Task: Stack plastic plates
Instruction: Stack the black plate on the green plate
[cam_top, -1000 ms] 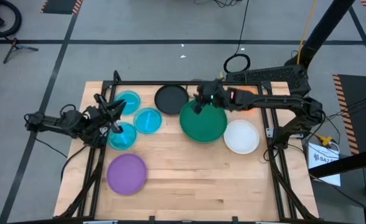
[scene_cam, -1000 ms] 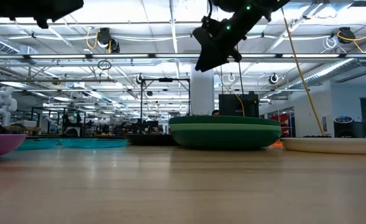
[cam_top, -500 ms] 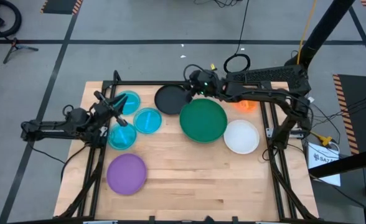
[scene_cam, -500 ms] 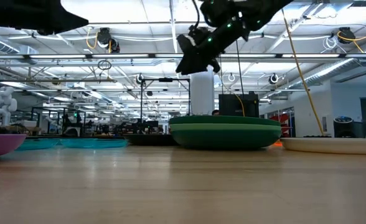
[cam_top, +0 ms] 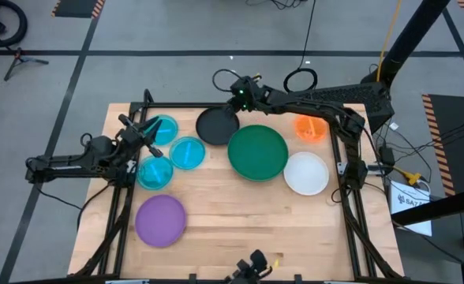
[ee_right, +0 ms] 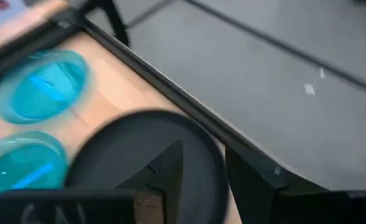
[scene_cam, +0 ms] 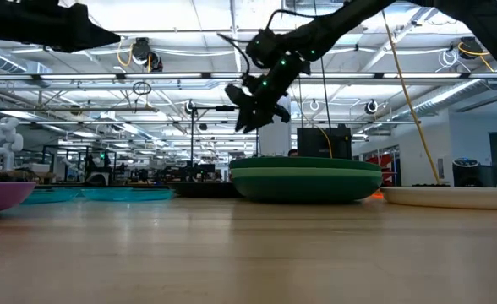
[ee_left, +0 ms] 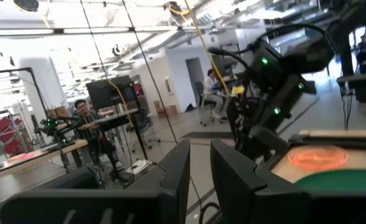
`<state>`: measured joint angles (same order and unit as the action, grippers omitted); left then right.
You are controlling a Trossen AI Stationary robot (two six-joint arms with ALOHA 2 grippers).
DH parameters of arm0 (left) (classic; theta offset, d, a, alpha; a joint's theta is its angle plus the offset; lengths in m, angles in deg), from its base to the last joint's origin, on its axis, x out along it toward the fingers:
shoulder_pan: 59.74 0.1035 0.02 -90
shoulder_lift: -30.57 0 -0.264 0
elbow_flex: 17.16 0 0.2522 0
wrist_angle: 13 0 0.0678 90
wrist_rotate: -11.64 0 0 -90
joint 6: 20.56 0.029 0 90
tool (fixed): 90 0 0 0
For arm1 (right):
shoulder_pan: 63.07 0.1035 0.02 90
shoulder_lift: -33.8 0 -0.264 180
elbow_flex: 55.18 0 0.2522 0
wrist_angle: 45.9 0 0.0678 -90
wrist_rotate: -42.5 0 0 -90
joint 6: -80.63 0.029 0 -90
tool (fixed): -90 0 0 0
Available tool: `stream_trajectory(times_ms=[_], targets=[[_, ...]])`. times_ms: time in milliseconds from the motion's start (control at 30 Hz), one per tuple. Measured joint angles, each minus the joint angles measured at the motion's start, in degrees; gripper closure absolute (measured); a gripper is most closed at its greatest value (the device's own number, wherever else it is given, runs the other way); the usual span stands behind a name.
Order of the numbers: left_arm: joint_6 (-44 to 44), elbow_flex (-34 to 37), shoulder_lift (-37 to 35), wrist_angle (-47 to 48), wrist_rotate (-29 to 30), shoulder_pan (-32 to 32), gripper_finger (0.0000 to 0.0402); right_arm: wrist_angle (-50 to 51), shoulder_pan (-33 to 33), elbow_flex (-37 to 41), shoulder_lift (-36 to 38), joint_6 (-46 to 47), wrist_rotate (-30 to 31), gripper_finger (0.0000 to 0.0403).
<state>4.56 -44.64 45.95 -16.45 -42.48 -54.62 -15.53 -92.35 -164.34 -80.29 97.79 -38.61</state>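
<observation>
Since the picture before, the right gripper (cam_top: 233, 92) has swung away from the dark green plate (cam_top: 257, 152) toward the far edge of the table (cam_top: 240, 229), and now it hangs over the far rim of the black plate (cam_top: 217, 125). That arm has stretched out long to get there. Its 2 fingers stand a little apart with nothing between them, and in the right wrist view the black plate (ee_right: 145, 155) sits right below them.

Going from left to right across the table: the left gripper (cam_top: 147, 136) hangs near the left edge, by the blue plates. It has barely moved. Its fingers (ee_left: 177, 171) have a small gap between them and hold nothing.

3 small see-through blue plates come next. 1 (cam_top: 161, 128) sits at the far left, 1 (cam_top: 155, 171) sits nearer the front, and 1 (cam_top: 188, 152) sits just beside them to the right. Near the front edge, just in front of the nearest blue one, is the purple plate (cam_top: 161, 219).

The black plate is by the far edge, just left of the big dark green plate. In the low view the green one (scene_cam: 306, 180) looks like 2 plates, a dark green one sitting on a lighter green one.

To the right of it is the white plate (cam_top: 306, 173), and behind that, by the far edge, the small orange plate (cam_top: 311, 128).
</observation>
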Motion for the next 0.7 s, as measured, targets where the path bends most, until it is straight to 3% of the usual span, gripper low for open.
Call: stream_trajectory(times_ms=[267,700], targets=[[0.22,0.00,0.00,2.14,0.02,1.44,0.0330,6.23,-2.88,-0.13,-1.24,7.96,1.32,0.0282],[1.70,0.00,0.00,1.96,0.04,3.43,0.0330,4.88,-2.92,-0.13,-8.05,12.12,-0.20,0.0219]])
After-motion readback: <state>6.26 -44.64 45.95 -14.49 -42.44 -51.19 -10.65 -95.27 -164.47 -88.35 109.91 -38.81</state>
